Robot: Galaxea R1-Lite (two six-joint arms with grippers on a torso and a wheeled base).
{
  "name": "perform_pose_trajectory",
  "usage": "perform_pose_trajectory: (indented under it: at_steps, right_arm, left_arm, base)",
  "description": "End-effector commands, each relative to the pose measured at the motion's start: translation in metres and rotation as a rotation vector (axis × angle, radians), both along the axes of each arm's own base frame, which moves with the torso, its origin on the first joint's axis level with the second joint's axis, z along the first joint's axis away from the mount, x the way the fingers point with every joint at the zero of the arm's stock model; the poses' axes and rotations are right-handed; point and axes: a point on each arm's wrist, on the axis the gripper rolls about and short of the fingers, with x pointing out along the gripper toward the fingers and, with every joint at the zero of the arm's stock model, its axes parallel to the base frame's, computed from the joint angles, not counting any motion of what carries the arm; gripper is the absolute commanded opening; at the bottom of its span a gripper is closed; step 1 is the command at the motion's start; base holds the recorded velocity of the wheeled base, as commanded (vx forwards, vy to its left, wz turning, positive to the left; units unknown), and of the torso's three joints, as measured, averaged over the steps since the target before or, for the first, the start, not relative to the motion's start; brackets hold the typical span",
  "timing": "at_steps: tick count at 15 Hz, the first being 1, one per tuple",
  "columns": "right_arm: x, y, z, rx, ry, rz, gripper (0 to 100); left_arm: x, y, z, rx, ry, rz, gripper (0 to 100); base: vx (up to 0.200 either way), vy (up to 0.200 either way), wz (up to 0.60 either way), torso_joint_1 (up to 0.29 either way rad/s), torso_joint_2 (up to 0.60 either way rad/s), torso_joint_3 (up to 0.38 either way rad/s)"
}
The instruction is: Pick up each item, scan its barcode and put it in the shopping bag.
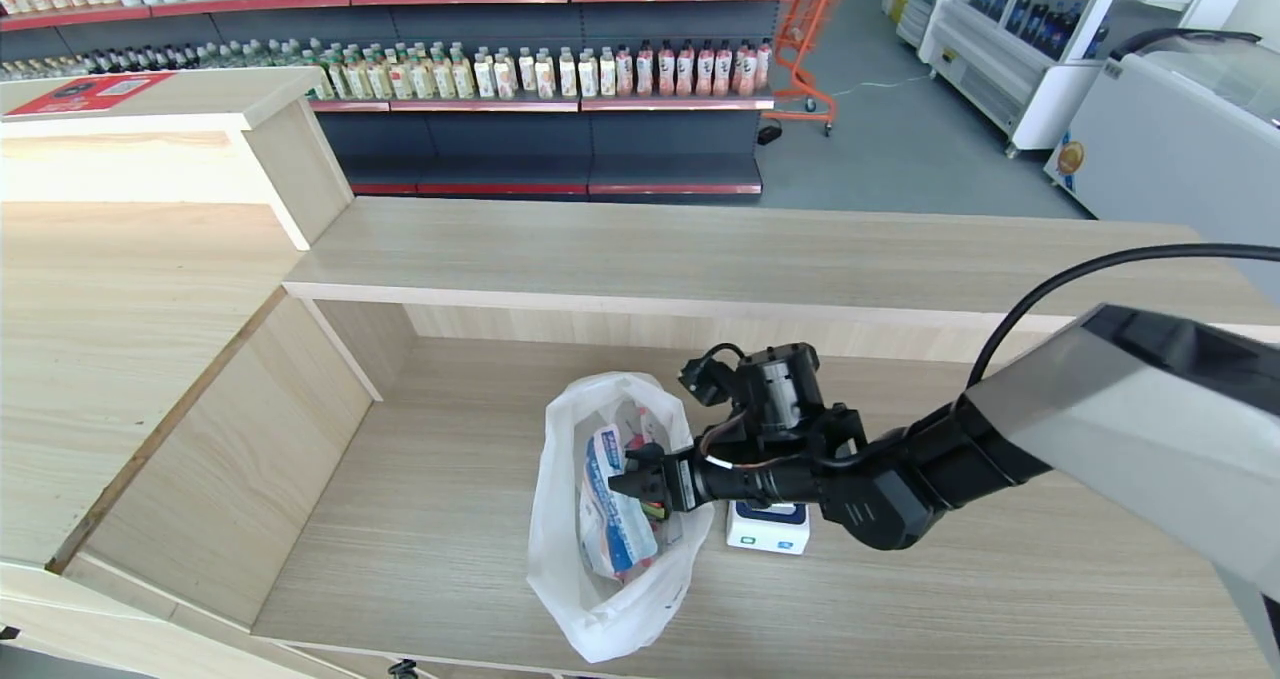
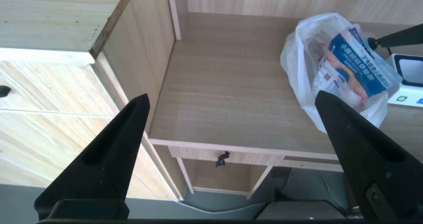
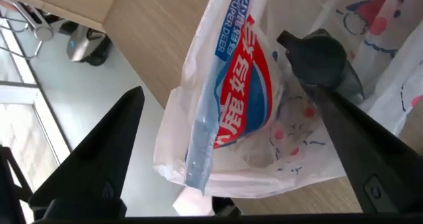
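The wooden counter [image 1: 450, 519] has a sunken lower surface walled by a raised ledge at the back and on the left.

The right arm reaches across this surface from the right edge. The right gripper [image 1: 622, 481] hangs over the mouth of the shopping bag [image 1: 560, 559]. In the right wrist view that claw [image 3: 230, 95] is spread wide, with nothing pinched between its fingers [image 3: 99, 164].

The white plastic bag stands near the middle of the front edge, its mouth gaping upward. The left wrist view shows it [image 2: 301, 65] slumped on the lower surface.

Inside the bag sits a blue, white and red packet [image 1: 610, 519], propped on its edge against the bag's left wall. It lies directly under the open right claw, between the lines of the two fingers but apart from both. The right wrist view shows it [image 3: 244, 85] wrapped by the bag's film [image 3: 178, 151]. Beside it is a dark object [image 3: 317, 59] I cannot identify.

A small white scanner [image 1: 767, 529] with a blue top sits just beside the bag's right side, under the right arm.

The left gripper [image 2: 231, 97] hovers off the counter's front left corner, fingers wide apart and holding nothing.
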Motion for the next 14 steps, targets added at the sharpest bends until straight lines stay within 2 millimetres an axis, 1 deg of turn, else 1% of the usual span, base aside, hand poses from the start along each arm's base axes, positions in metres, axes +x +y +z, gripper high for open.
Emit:
perform_pose_trajectory:
  at_steps: [1,3,4,5,6,7,8,9,10,11,12,13,14]
  right_arm:
    - [-0.002,-0.041,0.031,0.059,0.003,-0.07,100]
    - [-0.01,-0.054,0.058,0.133,0.011,-0.117,100]
    - [-0.022,-0.064,0.074,0.168,0.013,-0.135,100]
    - [-0.042,-0.079,0.089,0.188,0.002,-0.147,100]
    - [-0.067,-0.1,0.103,0.198,-0.023,-0.152,100]
    - [-0.098,-0.125,0.116,0.19,-0.076,-0.165,100]
    - [-0.123,-0.15,0.12,0.132,-0.144,-0.195,100]
    - [-0.151,-0.177,0.116,0.061,-0.203,-0.265,100]
    - [-0.178,-0.197,0.109,-0.001,-0.242,-0.332,100]
    - [-0.204,-0.213,0.099,-0.048,-0.27,-0.391,100]
    - [-0.231,-0.224,0.084,-0.068,-0.285,-0.44,100]
    - [-0.25,-0.23,0.072,-0.073,-0.294,-0.473,100]
    - [-0.283,-0.237,0.049,-0.074,-0.349,-0.506,100]
  left_arm:
    - [0.0,0.0,0.0,-0.001,0.0,0.0,100]
    - [0.0,0.0,0.0,0.0,0.0,0.0,100]
    - [0.0,0.0,0.0,-0.001,0.0,0.0,100]
    - [0.0,0.0,0.0,0.0,0.0,0.0,100]
    - [0.0,0.0,0.0,0.0,0.0,0.0,100]
    - [0.0,0.0,0.0,0.0,0.0,0.0,100]
    - [0.0,0.0,0.0,0.0,0.0,0.0,100]
    - [0.0,0.0,0.0,-0.001,0.0,0.0,100]
    - [0.0,0.0,0.0,0.0,0.0,0.0,100]
    - [0.0,0.0,0.0,-0.001,0.0,0.0,100]
    - [0.0,0.0,0.0,-0.001,0.0,0.0,100]
    - [0.0,0.0,0.0,-0.001,0.0,0.0,100]
    - [0.0,0.0,0.0,-0.001,0.0,0.0,100]
  base:
    - [0.0,0.0,0.0,0.0,0.0,0.0]
    - [0.0,0.0,0.0,0.0,0.0,0.0]
    - [0.0,0.0,0.0,0.0,0.0,0.0]
    - [0.0,0.0,0.0,0.0,0.0,0.0]
    - [0.0,0.0,0.0,0.0,0.0,0.0]
    - [0.0,0.0,0.0,0.0,0.0,0.0]
    - [0.0,0.0,0.0,0.0,0.0,0.0]
    - [0.0,0.0,0.0,0.0,0.0,0.0]
    - [0.0,0.0,0.0,0.0,0.0,0.0]
    - [0.0,0.0,0.0,0.0,0.0,0.0]
    - [0.0,0.0,0.0,0.0,0.0,0.0]
    - [0.0,0.0,0.0,0.0,0.0,0.0]
    - [0.0,0.0,0.0,0.0,0.0,0.0]
